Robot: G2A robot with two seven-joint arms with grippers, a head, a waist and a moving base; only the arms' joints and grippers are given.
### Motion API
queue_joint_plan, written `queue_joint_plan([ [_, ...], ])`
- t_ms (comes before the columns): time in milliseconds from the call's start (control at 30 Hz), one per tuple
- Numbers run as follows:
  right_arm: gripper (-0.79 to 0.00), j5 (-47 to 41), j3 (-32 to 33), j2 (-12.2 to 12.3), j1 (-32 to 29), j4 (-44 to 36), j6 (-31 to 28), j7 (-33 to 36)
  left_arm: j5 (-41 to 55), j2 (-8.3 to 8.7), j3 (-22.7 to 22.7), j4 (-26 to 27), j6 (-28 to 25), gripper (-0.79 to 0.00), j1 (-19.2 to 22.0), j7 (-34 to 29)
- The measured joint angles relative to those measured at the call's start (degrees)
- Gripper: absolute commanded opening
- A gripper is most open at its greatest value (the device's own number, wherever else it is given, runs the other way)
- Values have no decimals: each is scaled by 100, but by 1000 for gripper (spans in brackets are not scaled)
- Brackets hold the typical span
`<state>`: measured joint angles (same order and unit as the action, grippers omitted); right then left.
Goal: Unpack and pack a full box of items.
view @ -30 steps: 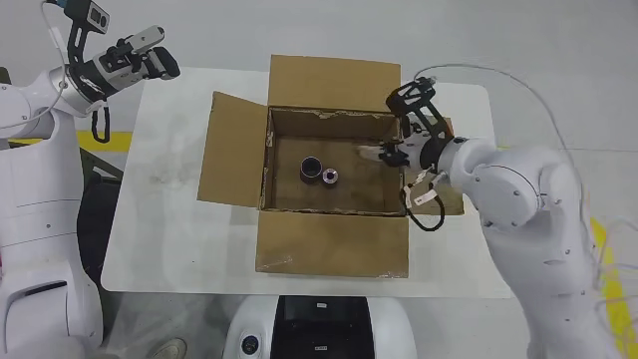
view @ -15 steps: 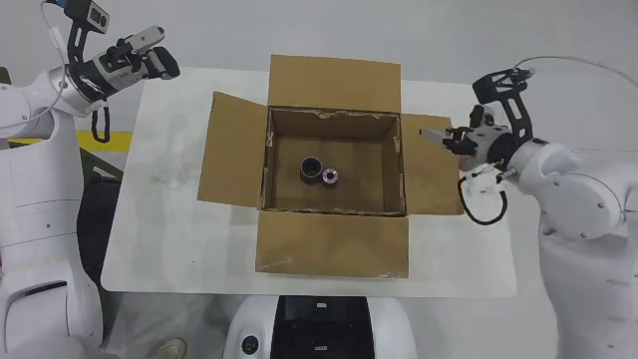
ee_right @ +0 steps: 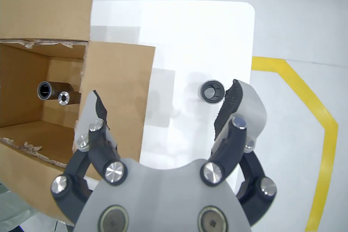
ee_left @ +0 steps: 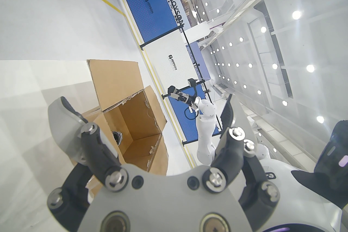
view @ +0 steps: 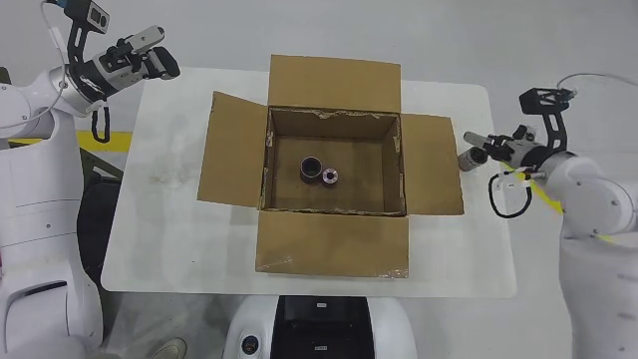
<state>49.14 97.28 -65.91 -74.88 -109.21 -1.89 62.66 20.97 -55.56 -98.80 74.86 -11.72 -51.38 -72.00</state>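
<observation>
White table (view: 164, 219) on grey factory floor (view: 498, 20). From cardboard box (view: 334, 246) right claw (ee_right: 165, 87) had swung out to table's right edge — fingers apart, black sleeve (ee_right: 211, 92) standing just beside. Inside remained dark cylinder (view: 312, 168), small silver cylinder (view: 330, 175) — packing unfinished. Off far corner, left claw (ee_left: 146, 98) spread, empty.

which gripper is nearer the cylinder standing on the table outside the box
Right. The right gripper is just beside the cylinder; the left gripper is beyond the box, at the table's opposite side.
</observation>
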Motion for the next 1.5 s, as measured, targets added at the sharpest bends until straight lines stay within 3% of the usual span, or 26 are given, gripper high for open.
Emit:
queue_joint_plan([
  [600, 0, 99, -553, -3, 315, 1932, 254, -788, 0, 0, 0, 0, 0, 0, 0, 0],
  [1500, -9, 653, -1364, -21, 1120, 3171, 328, -1022, 0, 0, 0, 0, 0, 0, 0, 0],
])
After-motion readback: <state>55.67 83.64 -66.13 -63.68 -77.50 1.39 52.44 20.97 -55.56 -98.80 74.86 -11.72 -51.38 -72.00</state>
